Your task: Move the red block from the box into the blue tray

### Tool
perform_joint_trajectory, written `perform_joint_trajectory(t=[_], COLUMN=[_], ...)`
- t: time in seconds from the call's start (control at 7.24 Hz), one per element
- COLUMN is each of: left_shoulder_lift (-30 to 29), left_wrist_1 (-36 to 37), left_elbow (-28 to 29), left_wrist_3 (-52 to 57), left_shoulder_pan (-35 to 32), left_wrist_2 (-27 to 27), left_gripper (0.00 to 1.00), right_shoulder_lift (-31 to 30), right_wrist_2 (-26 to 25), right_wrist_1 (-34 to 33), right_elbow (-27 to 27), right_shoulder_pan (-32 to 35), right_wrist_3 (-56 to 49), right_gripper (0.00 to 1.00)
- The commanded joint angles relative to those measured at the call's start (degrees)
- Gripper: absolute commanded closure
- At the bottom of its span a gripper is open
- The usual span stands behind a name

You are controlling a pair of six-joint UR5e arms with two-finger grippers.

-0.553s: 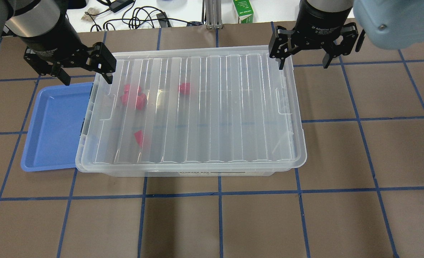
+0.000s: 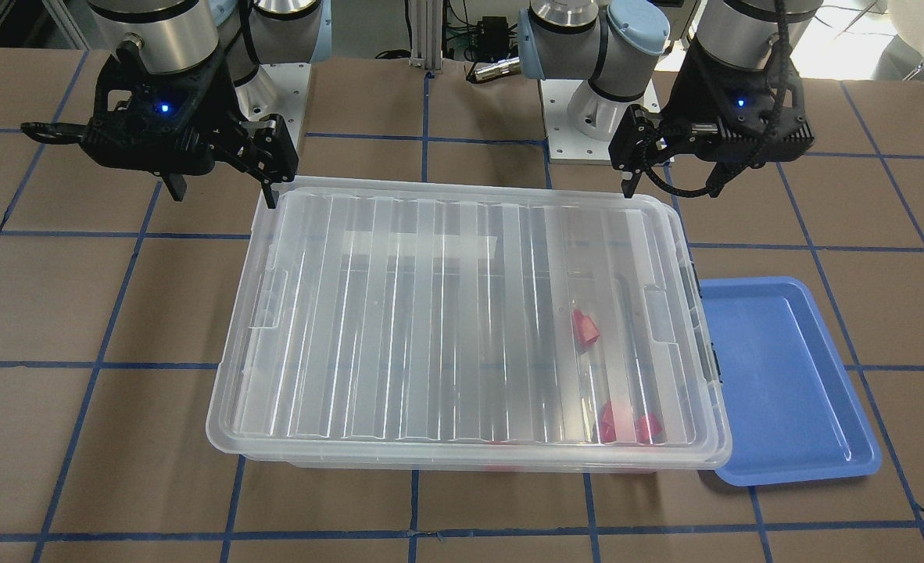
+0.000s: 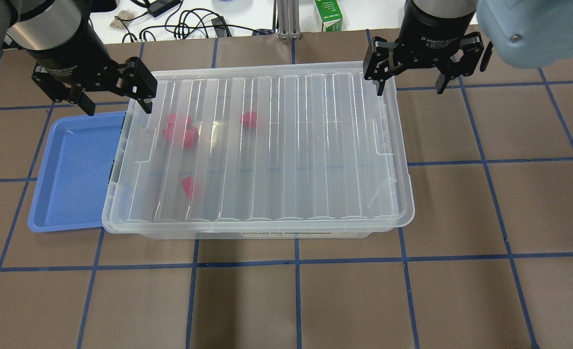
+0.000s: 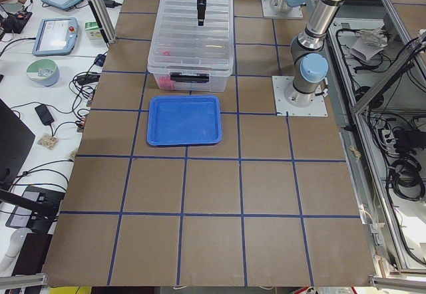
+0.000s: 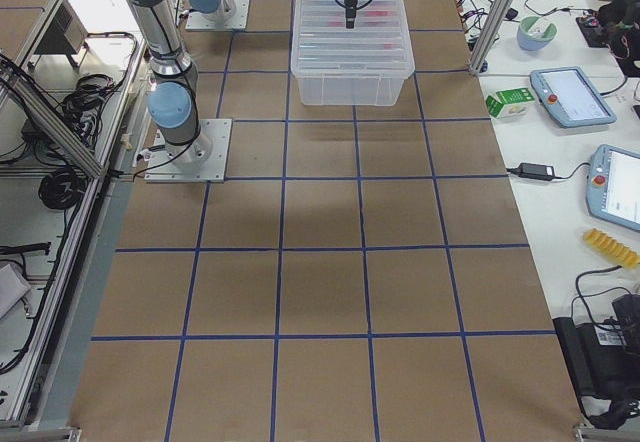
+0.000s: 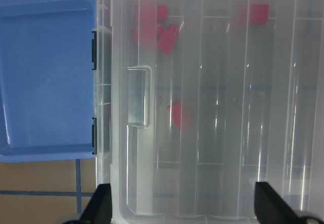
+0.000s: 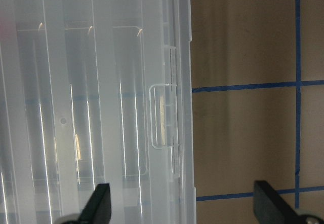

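The box [image 3: 286, 145] is a clear bin with its ribbed lid on, in the middle of the table. Several red blocks show through the lid near its left end: a cluster [image 3: 182, 132], one [image 3: 250, 119] and one [image 3: 188, 186]. The blue tray [image 3: 71, 169] lies empty at the box's left end, partly under its rim. My left gripper [image 3: 118, 104] is open and empty above the box's far left corner. My right gripper [image 3: 410, 88] is open and empty above the far right corner. The left wrist view shows the tray [image 6: 45, 82], blocks [image 6: 157, 29] and lid handle [image 6: 139, 96].
Brown table with a blue tape grid [image 3: 407, 261]. Beyond the far edge are cables [image 3: 189, 24] and a green carton [image 3: 328, 14]. Dark latches [image 6: 93, 49] sit on the box's end facing the tray. The right wrist view shows the box's right rim [image 7: 185, 107] and bare table.
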Motion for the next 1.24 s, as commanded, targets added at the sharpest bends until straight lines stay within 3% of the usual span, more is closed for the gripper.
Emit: perform_joint_trajectory(t=[0.0,0.41,0.69,1.11], left_shoulder_lift=[-0.08,-0.08,0.01,-0.16], left_wrist_1=[0.0,0.0,0.0,0.0], left_elbow=[0.0,0.0,-0.09,-0.09], left_wrist_3=[0.0,0.0,0.0,-0.09], left_shoulder_pan=[0.0,0.0,0.0,0.0], left_wrist_2=[0.0,0.0,0.0,-0.09], left_gripper=[0.0,0.0,0.0,0.0], right_shoulder_lift=[0.13,1.7,7.92,8.83], right_wrist_2=[0.17,-0.78,-3.95,-9.83], right_wrist_1=[-0.06,-0.85,-9.08,-15.59], right_elbow=[0.1,1.14,5.26,13.0], right_shoulder_pan=[0.0,-0.7,-1.49,-2.37], right_wrist_3=[-0.09,-0.61,-1.05,-2.9], right_gripper=[0.0,0.0,0.0,0.0])
